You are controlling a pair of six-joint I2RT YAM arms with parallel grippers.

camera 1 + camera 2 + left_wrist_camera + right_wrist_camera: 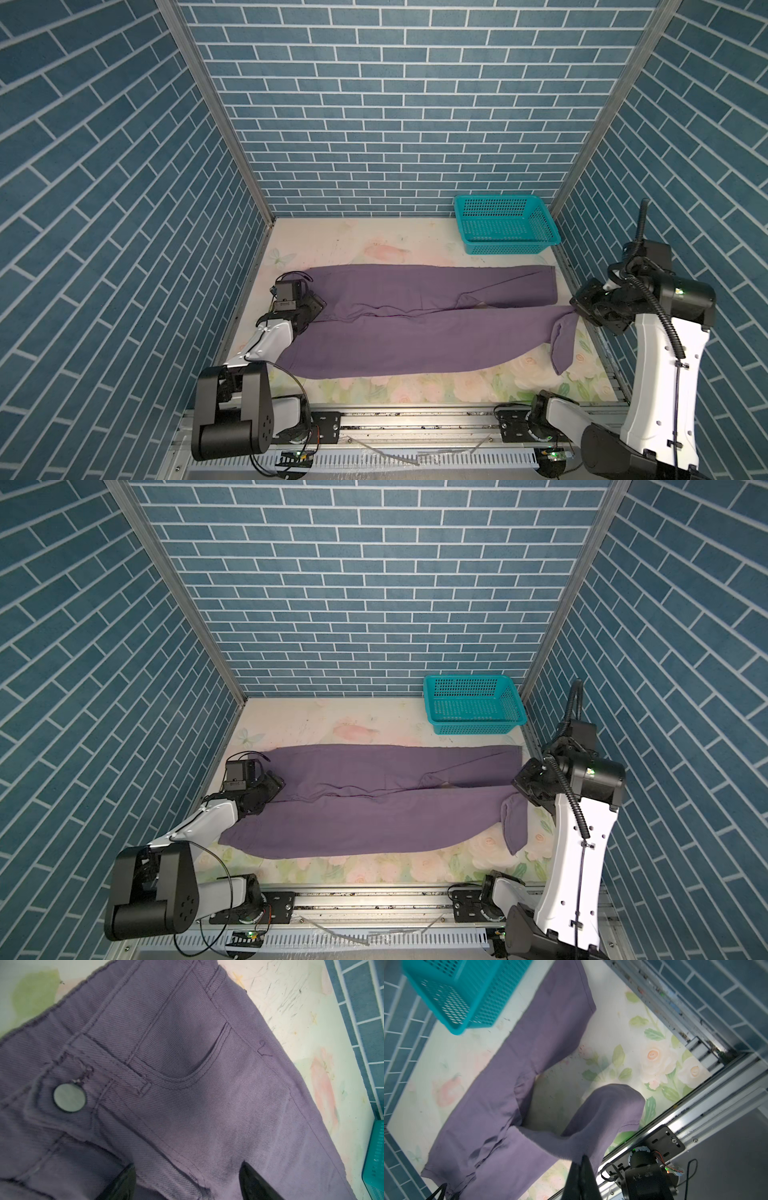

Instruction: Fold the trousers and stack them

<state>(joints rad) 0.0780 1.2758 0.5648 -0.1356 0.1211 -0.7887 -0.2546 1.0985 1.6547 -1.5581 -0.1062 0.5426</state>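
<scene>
- Seen from above, a pair of dusty-purple trousers (395, 332) lies across the middle of a floral-printed table (415, 392). In both top views it runs from 9 o'clock to 3 o'clock.
- The waistband (330, 297) sits at 9 o'clock. The two legs stretch toward 3 o'clock side by side, touching for much of their length and parting a little before the hems.
- The far leg (498, 286) lies flat on the table, and its hem ends square near 2 o'clock.
- The near leg (415, 345) lies flat for most of its length, then rises off the table at its 3 o'clock end.
- The left gripper (320, 308) is low over the waistband at 9 o'clock.
- In its wrist view the two dark fingers (251, 1184) are spread wide, with purple cloth showing between them. Whether they touch the cloth cannot be told.
- The same view shows a round metal button (69, 1097) and a curved, stitched front pocket (182, 1059).
- The right gripper (575, 306) is at 3 o'clock with its jaws pressed together, pinching the end of the near leg and holding it above the table.
- From that pinch, a loose flap of the leg droops toward 5 o'clock.
- A teal mesh basket (505, 245) stands upright in the far corner at 1 o'clock. It is near the far leg's hem but apart from it.
</scene>
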